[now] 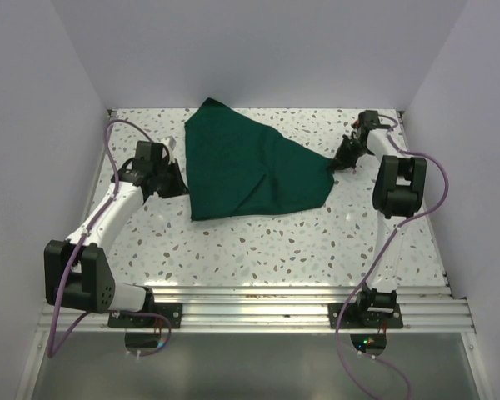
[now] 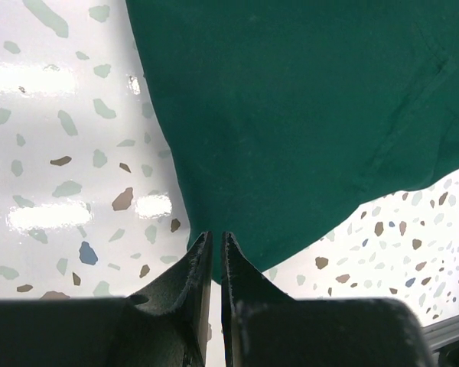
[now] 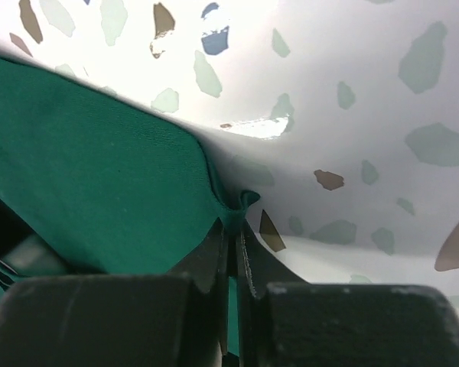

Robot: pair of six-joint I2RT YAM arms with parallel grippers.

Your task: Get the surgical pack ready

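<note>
On the far half of the speckled table, a little left of centre, lies the dark green cloth. It is all I can see of the pack, and it covers whatever may sit beneath it. From above, both grippers read as dark lumps against the fabric and their fingertips are hard to make out, so I go by the wrist cameras. The right gripper sits at the cloth's right-hand corner. Its wrist view shows the fingers pressed together on a small bunched tip of fabric, with green visible in the slit between them. The left gripper meets the cloth's left edge. Its fingers are drawn almost together, leaving a hairline gap, and the cloth tapers right down beneath their tips. The corner itself lies loose beneath the fingers. The cloth is spread as a rough triangle, with one point toward the far wall, a broad near edge and a stretched right corner. It lies mostly flat, with a few soft creases and a faint stitched seam.
</note>
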